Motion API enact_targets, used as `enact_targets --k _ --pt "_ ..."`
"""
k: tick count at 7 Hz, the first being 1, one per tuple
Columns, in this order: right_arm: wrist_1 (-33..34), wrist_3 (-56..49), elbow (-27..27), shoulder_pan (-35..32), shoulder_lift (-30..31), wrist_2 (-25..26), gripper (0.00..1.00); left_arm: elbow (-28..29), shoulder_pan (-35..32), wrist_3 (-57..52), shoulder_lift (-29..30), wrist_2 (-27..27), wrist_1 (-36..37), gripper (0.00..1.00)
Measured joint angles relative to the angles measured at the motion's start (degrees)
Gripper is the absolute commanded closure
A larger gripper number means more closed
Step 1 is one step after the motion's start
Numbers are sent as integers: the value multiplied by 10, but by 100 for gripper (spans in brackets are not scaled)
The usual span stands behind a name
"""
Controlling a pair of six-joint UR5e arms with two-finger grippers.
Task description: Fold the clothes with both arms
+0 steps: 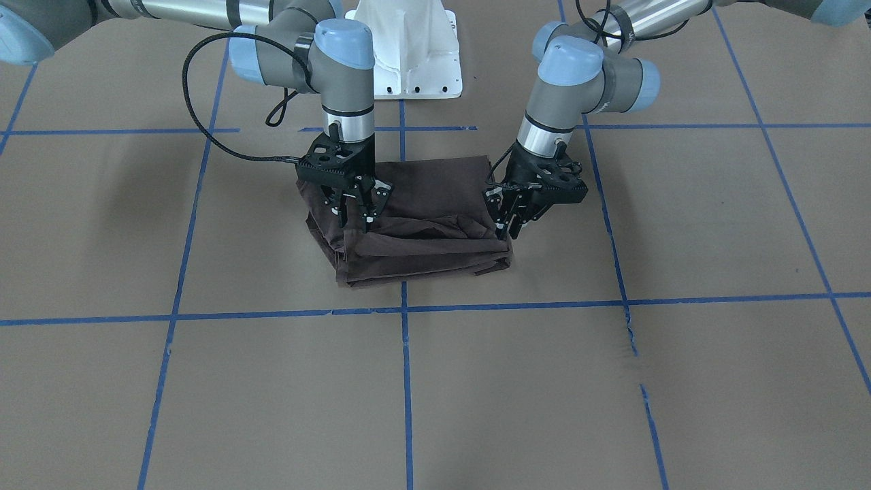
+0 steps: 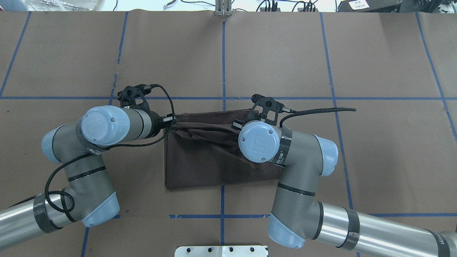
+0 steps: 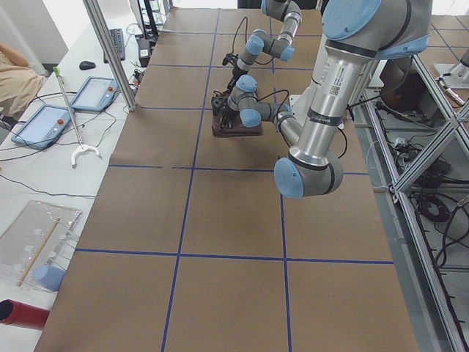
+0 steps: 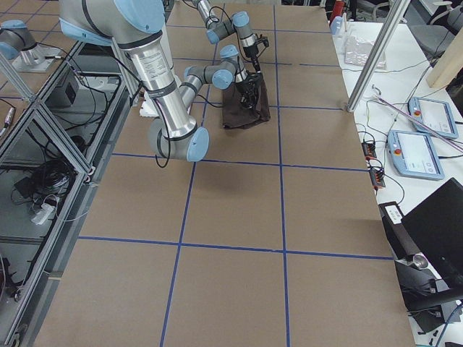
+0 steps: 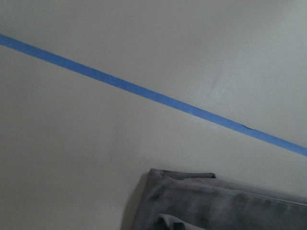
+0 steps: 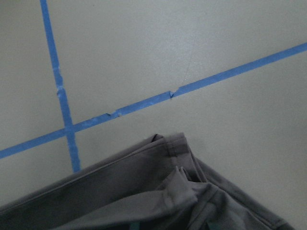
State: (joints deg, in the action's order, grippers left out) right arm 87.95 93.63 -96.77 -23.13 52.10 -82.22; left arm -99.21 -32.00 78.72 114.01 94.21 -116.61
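Note:
The dark brown T-shirt [image 1: 422,197] lies folded into a rectangle on the brown table, with stacked layers along its edge farthest from the robot and a wrinkled top layer. It also shows in the overhead view [image 2: 214,160] and in both wrist views [image 5: 216,201] [image 6: 144,191]. My right gripper [image 1: 354,219] points down over one end of the shirt, jaws apart, tips at the top layer. My left gripper [image 1: 510,235] is tilted at the opposite end, tips at the shirt's edge, jaws slightly apart. In the overhead view both grippers are only partly hidden under the wrists.
The white pedestal base [image 1: 408,54] stands behind the shirt. Blue tape lines [image 1: 405,381] grid the table. Aluminium posts [image 3: 110,51] and tablets [image 4: 416,155] stand along the operators' edge.

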Motion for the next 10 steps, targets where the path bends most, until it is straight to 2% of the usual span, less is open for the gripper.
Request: enact_targets --k 2,6,10 --pt "3 -14 7 9 -25 -17 0 -3 -27 -61 -4 37 0 0" --pt "2 -95 95 27 -63 -11 0 -8 -32 -68 -4 44 0 0" --pt "1 -152 144 -31 -73 -34 0 -9 -31 -67 -4 45 0 0"
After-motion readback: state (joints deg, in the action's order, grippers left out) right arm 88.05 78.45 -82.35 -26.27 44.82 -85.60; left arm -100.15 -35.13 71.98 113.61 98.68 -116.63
